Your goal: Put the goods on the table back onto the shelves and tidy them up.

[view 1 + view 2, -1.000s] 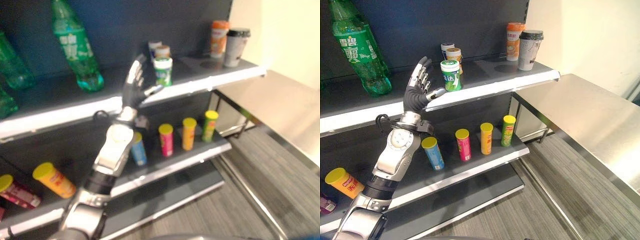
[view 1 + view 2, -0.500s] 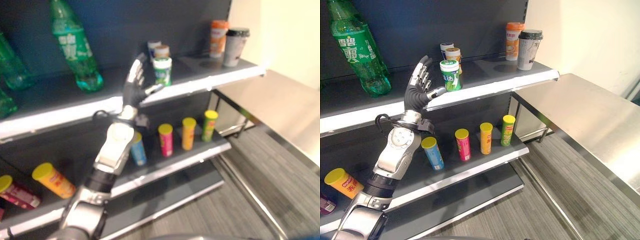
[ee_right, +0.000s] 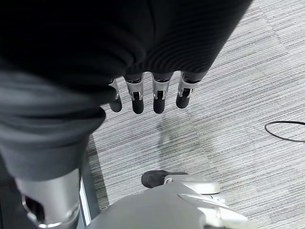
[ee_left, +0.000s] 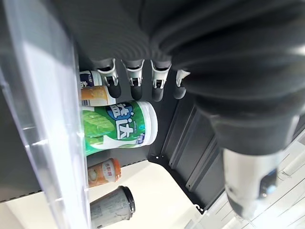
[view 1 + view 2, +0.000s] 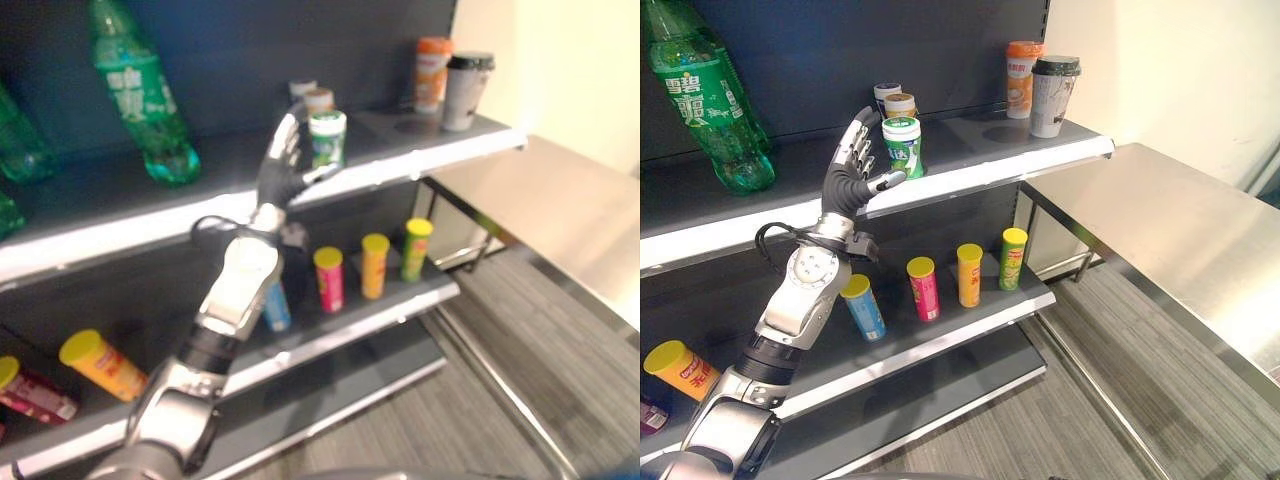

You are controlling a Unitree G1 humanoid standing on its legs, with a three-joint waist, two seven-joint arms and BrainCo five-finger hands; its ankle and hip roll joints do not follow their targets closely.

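Near field, lower left of the frame: the left arm rises toward the shelves. A yellow tube (image 5: 680, 369) lies tipped on the lower shelf (image 5: 940, 340) at far left, while four more tubes stand in a row at centre, among them a pink tube (image 5: 923, 288) and an orange tube (image 5: 969, 274).

Middle field, upper centre: the left robot hand (image 5: 852, 172) is raised at the front edge of the upper shelf (image 5: 970, 170), fingers straight and spread, thumb out toward the green jar (image 5: 903, 146). It holds nothing and sits just beside the jar, whether touching it cannot be told. The right robot hand (image 3: 143, 95) hangs over the floor, fingers relaxed and empty.

Far field: two small cans (image 5: 895, 102) stand behind the jar; a green bottle (image 5: 702, 100) leans at upper left; an orange cup (image 5: 1020, 78) and a dark-lidded cup (image 5: 1051, 95) stand at upper right. The table (image 5: 1180, 240) at right carries no goods in view.

Risk, as a judgement: the jar stands close to the shelf lip, so a sideways nudge from the thumb or fingers could tip it off the edge or into the cans behind.
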